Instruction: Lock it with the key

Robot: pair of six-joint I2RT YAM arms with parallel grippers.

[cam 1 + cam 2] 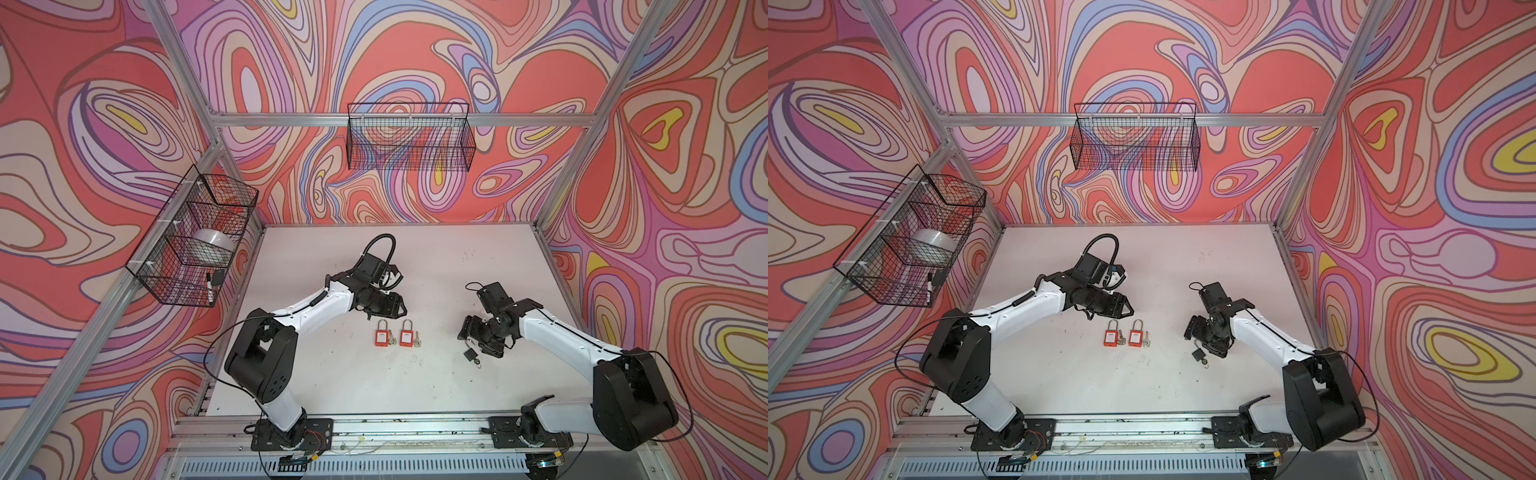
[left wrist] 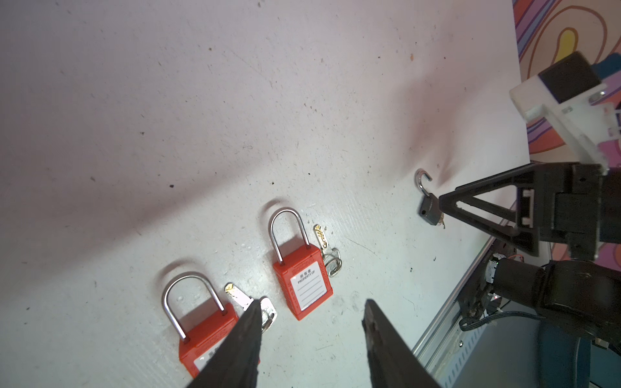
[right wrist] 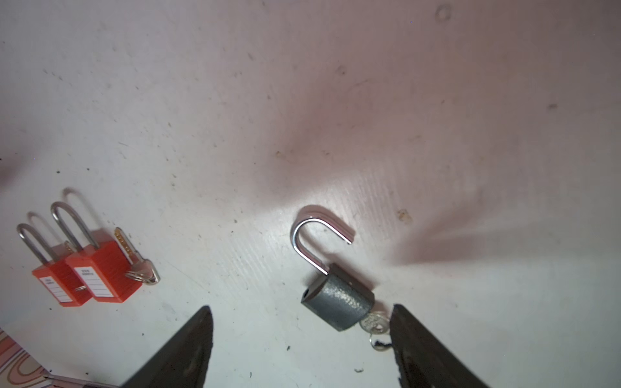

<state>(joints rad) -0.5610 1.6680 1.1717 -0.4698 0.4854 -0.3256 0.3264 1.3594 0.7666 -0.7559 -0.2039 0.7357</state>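
Right gripper (image 3: 300, 309): fingers spread wide, empty. Grey lock (image 3: 339, 302) flat on table (image 3: 168, 100) between them, off-centre. Key (image 3: 373, 324) seated in body, head just beside one fingertip (image 3: 408, 332). Shackle (image 3: 309, 235) sprung open, beyond tips. Left gripper (image 2: 312, 302): fingers apart, empty, red locks (image 2: 302, 285) near tips. Judgement: pin body first, press shackle home squarely, then turn key. Risk: knocking key out.
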